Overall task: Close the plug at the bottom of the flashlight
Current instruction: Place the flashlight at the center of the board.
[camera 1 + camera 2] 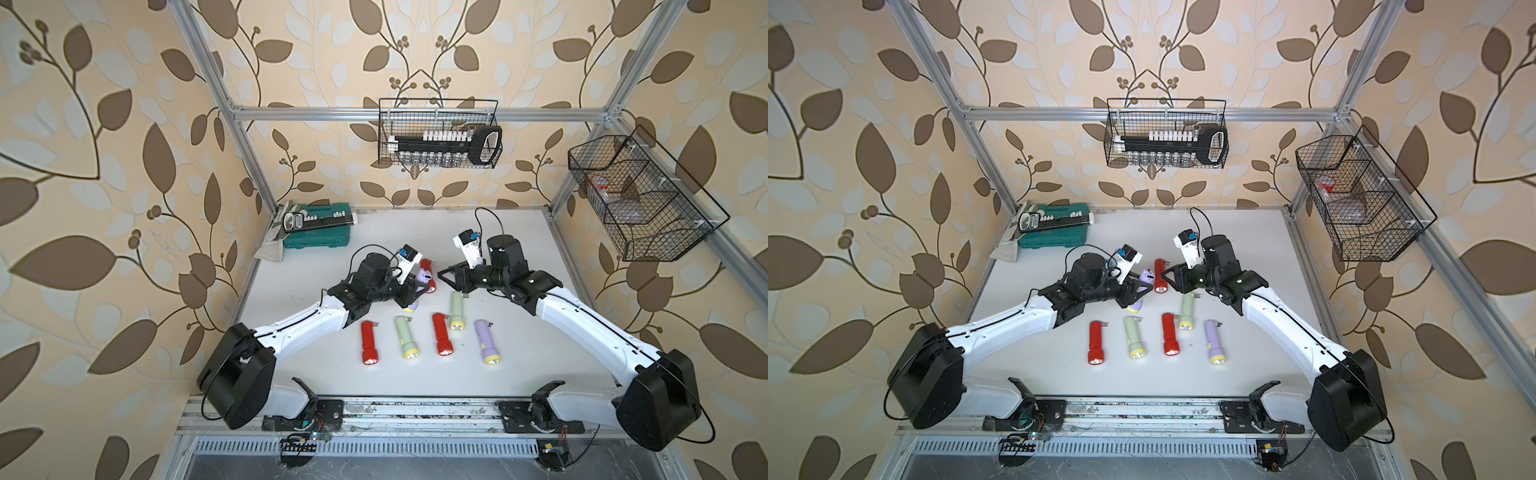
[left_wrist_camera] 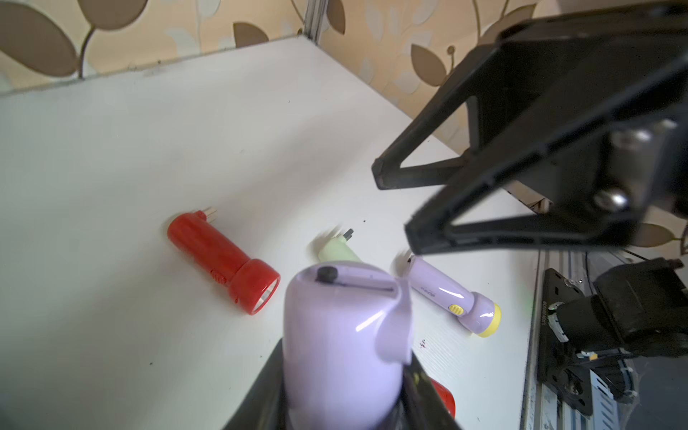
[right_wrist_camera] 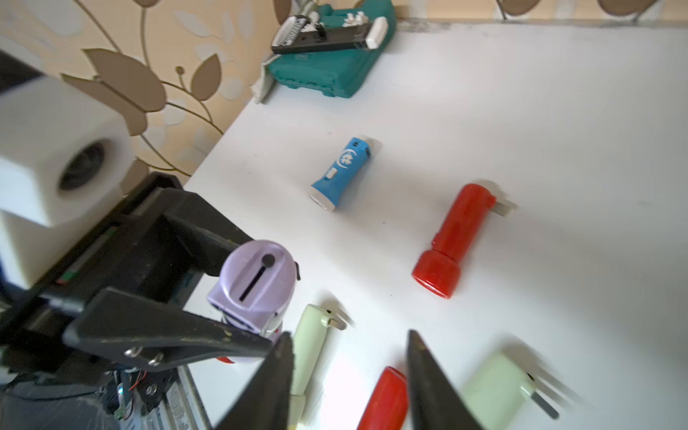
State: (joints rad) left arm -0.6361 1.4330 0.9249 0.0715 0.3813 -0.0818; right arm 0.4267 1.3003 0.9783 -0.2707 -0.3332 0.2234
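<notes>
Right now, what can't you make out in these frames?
- held purple flashlight: lens end cut off by the left wrist view's bottom edge, between the left fingers.
- green flashlight: blurred, half behind the held one, left wrist view.
- red flashlight seen between the right fingers: cut off by the right wrist view's edge.
- side basket contents: too small in both top views, behind mesh.
</notes>
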